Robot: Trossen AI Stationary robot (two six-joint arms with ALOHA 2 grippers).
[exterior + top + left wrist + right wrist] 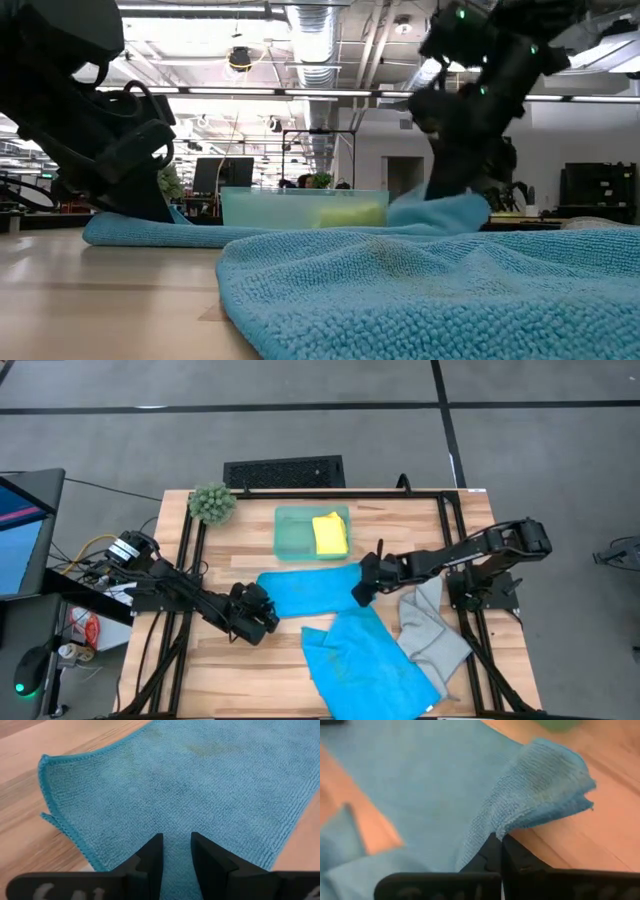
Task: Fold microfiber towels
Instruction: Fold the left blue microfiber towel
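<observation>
A bright blue microfiber towel, folded into a strip, lies across the table's middle. My left gripper is at its left end and my right gripper is shut on its right end, which is raised. A second blue towel lies spread out near the front edge, and a light grey towel lies crumpled to its right. A yellow towel lies folded in the teal tray. My left gripper has the strip's left end between its two fingers, and cloth fills the narrow gap. The fingers slant down from the table's left. That end lies flat on the wood. My right gripper pinches the strip's right end between its shut fingers, slanting down from the table's right. Several layers show at the raised edge. That end humps up clear of the table and the rest lies on it.
A fuzzy green plant ball sits at the far left corner. A black grille-like panel lies beyond the far edge. Black frame rails run along the table's sides. Bare wood shows at the near left.
</observation>
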